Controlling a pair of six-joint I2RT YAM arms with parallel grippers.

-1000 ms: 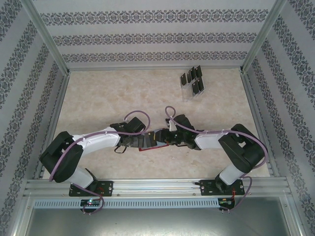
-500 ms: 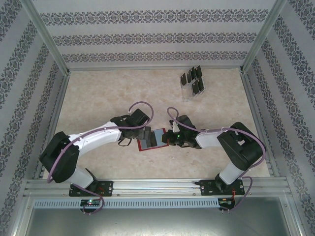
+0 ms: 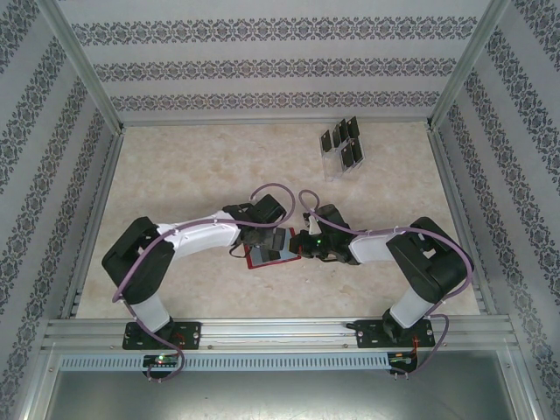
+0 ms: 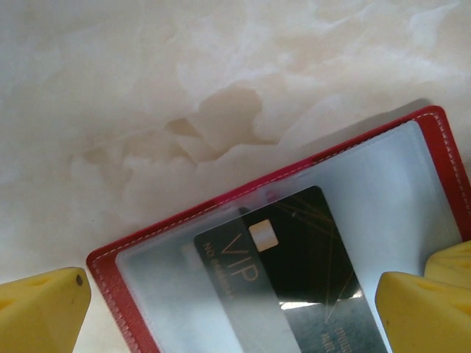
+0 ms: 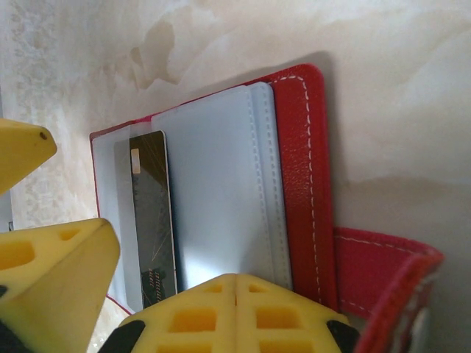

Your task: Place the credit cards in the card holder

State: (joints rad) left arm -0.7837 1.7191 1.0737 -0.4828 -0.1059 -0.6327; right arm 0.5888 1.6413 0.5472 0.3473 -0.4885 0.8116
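Note:
The card holder (image 4: 140,309), a red wallet, lies open on the table with its grey pocket panel up. A black credit card (image 4: 294,250) marked VIP sits partly inside that pocket, its VIP side under the film. My left gripper (image 4: 234,294) hovers open above it, one yellow finger on each side of the card. My right gripper (image 5: 235,283) is shut, its tips together and resting at the pocket panel's near edge, next to the red outer border. From above, both grippers (image 3: 262,241) (image 3: 302,249) meet over the wallet (image 3: 276,259). More dark cards (image 3: 341,144) stand at the back.
The spare cards stand in a clear slotted rack (image 3: 337,166) at the table's back right. The wallet's red strap (image 5: 383,268) sticks out toward the right gripper. Metal frame rails and patterned walls enclose the marble table (image 3: 175,184).
My right gripper has shut from partly open. The left arm moved steadily to the right and now hangs over the wallet.

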